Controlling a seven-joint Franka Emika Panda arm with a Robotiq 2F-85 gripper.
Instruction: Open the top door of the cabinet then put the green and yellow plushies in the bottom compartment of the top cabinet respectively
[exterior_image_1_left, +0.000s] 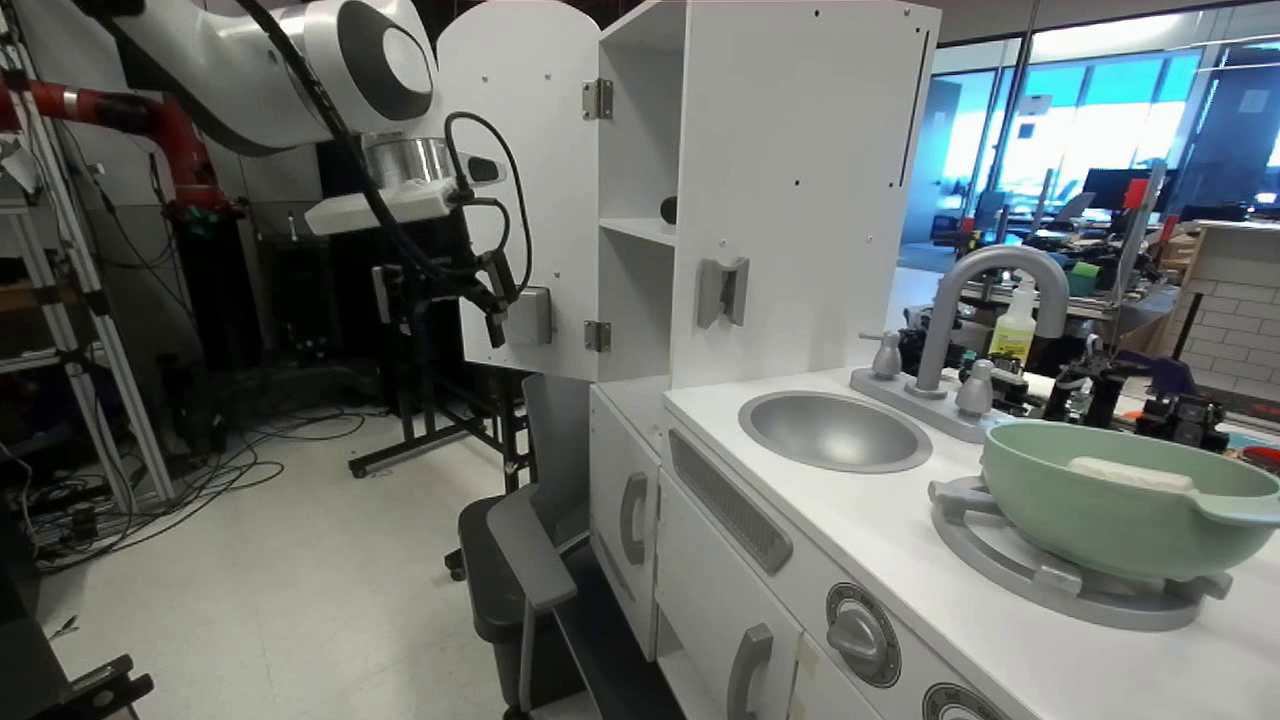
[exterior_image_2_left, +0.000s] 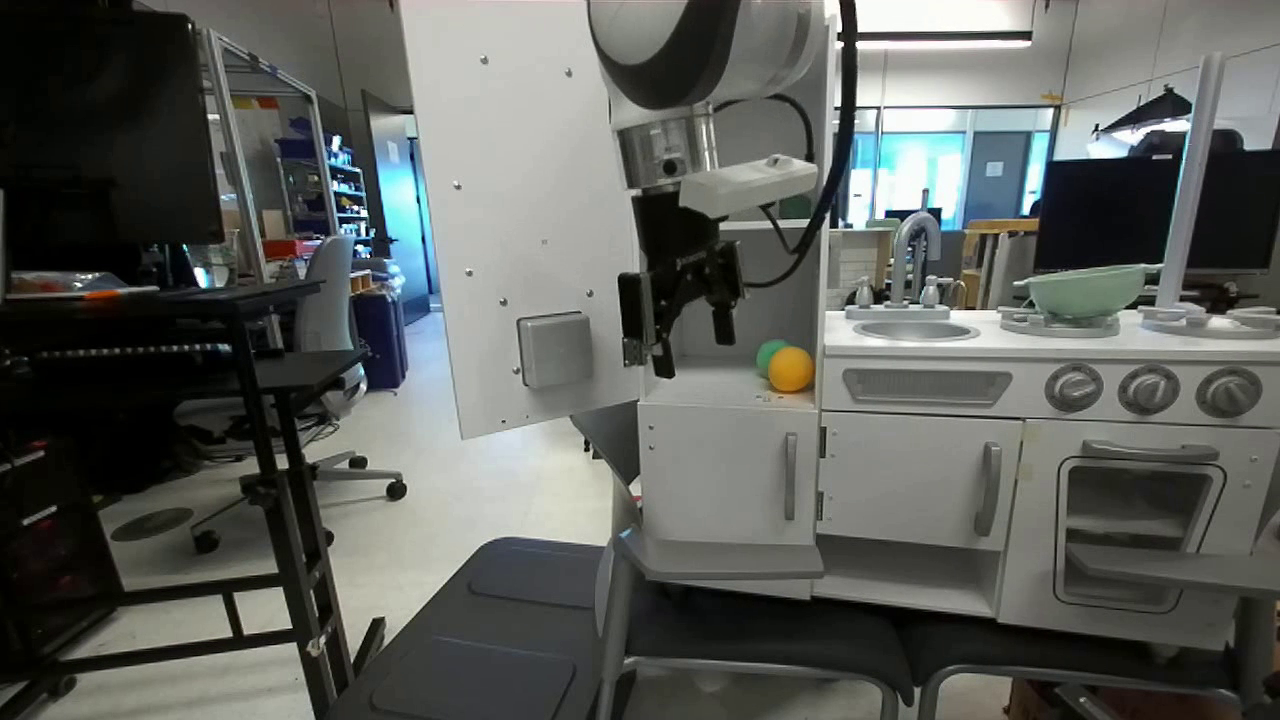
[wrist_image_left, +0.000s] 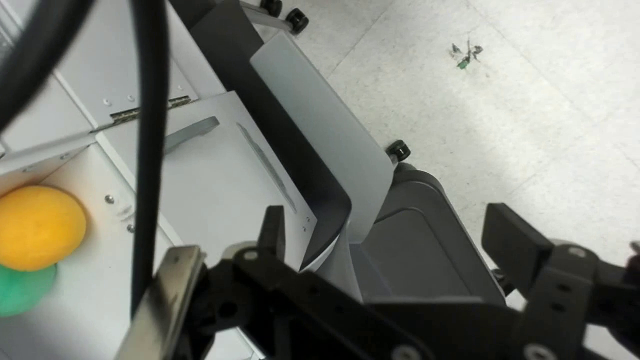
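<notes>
The tall white cabinet's top door (exterior_image_1_left: 530, 170) stands swung open; it also shows in an exterior view (exterior_image_2_left: 535, 220). The yellow plushie (exterior_image_2_left: 791, 369) and green plushie (exterior_image_2_left: 771, 353) lie together on the floor of the bottom compartment (exterior_image_2_left: 700, 378), by its right wall, green behind yellow. In the wrist view the yellow plushie (wrist_image_left: 40, 227) and green plushie (wrist_image_left: 25, 290) are at the left edge. In an exterior view the cabinet's side panel hides both. My gripper (exterior_image_2_left: 692, 348) is open and empty in front of the compartment; its fingers (wrist_image_left: 390, 235) are spread wide, away from the plushies.
A dark round object (exterior_image_1_left: 669, 209) sits on the upper shelf. A grey block (exterior_image_2_left: 555, 350) sticks out from the open door beside my gripper. Grey chairs (exterior_image_2_left: 730, 560) and a black lidded bin (exterior_image_2_left: 480, 640) stand below. A sink (exterior_image_1_left: 840, 430) and green bowl (exterior_image_1_left: 1130, 500) are on the counter.
</notes>
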